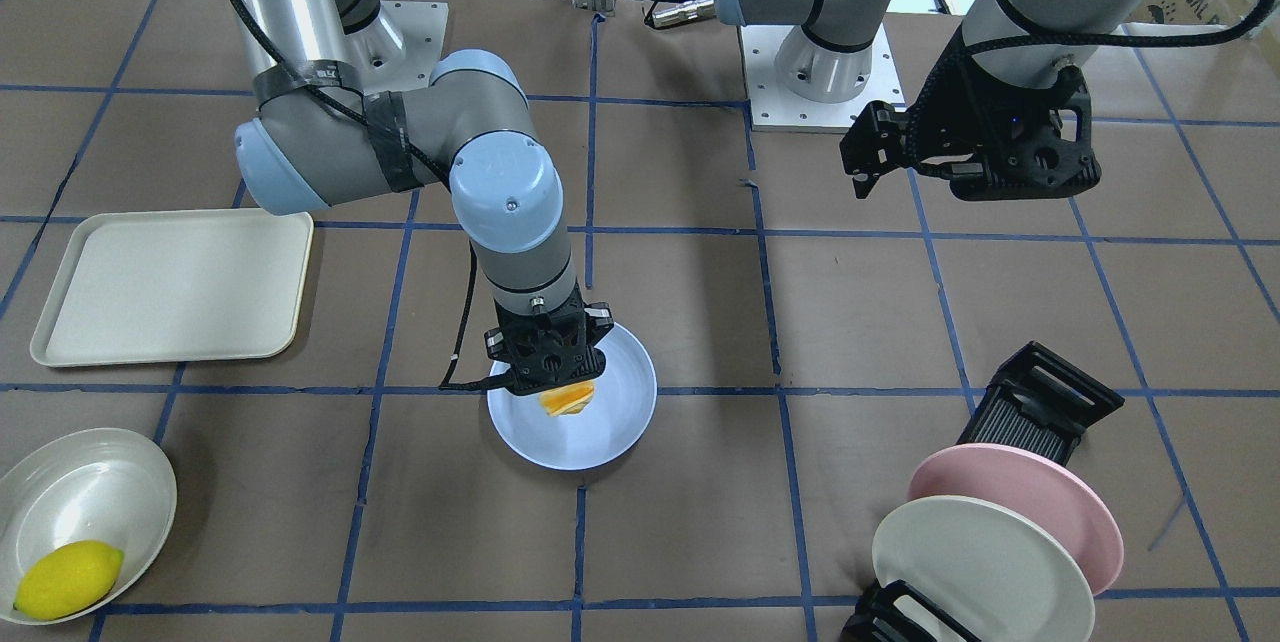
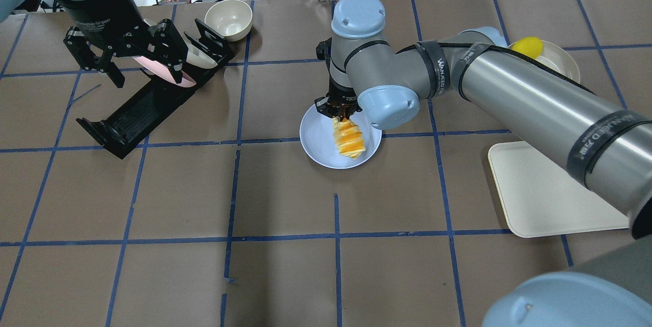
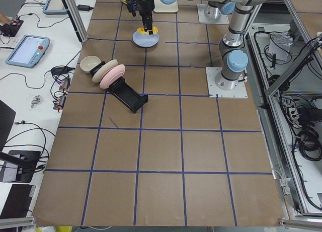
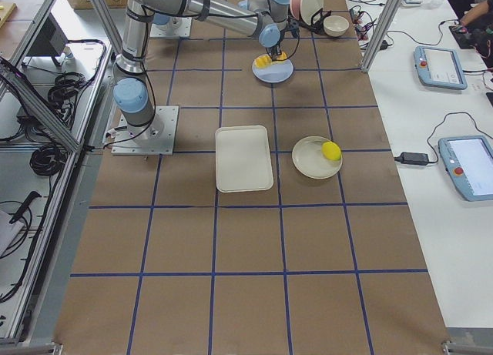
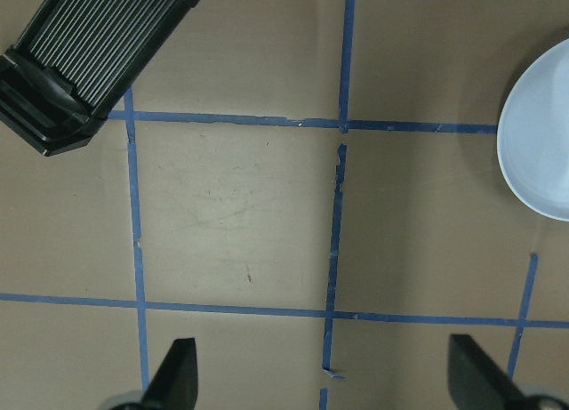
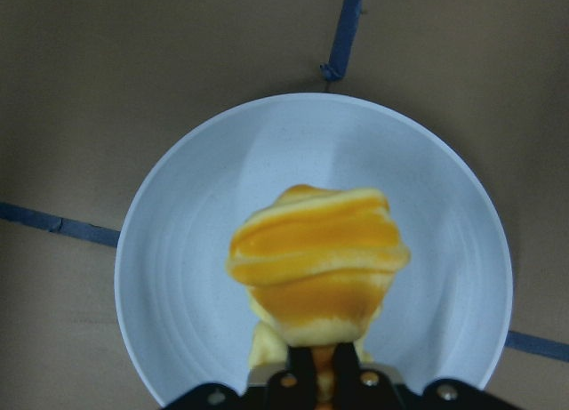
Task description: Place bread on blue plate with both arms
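The bread (image 2: 348,138) hangs over the blue plate (image 2: 317,139) at mid-table. Its free striped end points toward the near side, and its far end is pinched between the narrow-set fingers of the right gripper (image 2: 338,111). I cannot tell whether the loaf touches the plate. Nearer, on the right, lies a cream tray (image 2: 540,194). Farther right, a lemon (image 2: 527,47) sits in a white bowl (image 2: 563,62). At far left the left gripper (image 5: 324,379) hovers high, spread wide and empty. It is near a black rack (image 1: 1040,402) that holds a pink plate (image 1: 1040,492) and a cream plate (image 1: 980,562) on edge. A small bowl (image 2: 228,19) stands beyond.
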`<action>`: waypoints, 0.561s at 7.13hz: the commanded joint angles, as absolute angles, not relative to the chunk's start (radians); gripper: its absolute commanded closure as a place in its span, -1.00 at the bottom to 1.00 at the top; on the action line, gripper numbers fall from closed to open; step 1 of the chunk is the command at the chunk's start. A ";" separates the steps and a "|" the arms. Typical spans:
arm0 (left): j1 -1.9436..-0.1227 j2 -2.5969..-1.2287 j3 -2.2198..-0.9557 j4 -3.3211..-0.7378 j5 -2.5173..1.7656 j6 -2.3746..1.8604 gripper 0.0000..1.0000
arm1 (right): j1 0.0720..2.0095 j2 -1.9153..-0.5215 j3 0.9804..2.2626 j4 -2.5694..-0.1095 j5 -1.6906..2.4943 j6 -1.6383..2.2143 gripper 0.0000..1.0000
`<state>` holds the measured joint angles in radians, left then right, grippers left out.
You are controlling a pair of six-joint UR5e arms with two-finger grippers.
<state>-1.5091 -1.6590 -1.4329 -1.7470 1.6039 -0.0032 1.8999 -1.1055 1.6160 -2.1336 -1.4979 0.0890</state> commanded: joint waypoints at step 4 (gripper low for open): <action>-1.506 -1.658 -1.439 -1.723 1.597 -0.011 -1.00 | 1.899 -1.054 1.603 -2.140 -1.503 0.078 -0.33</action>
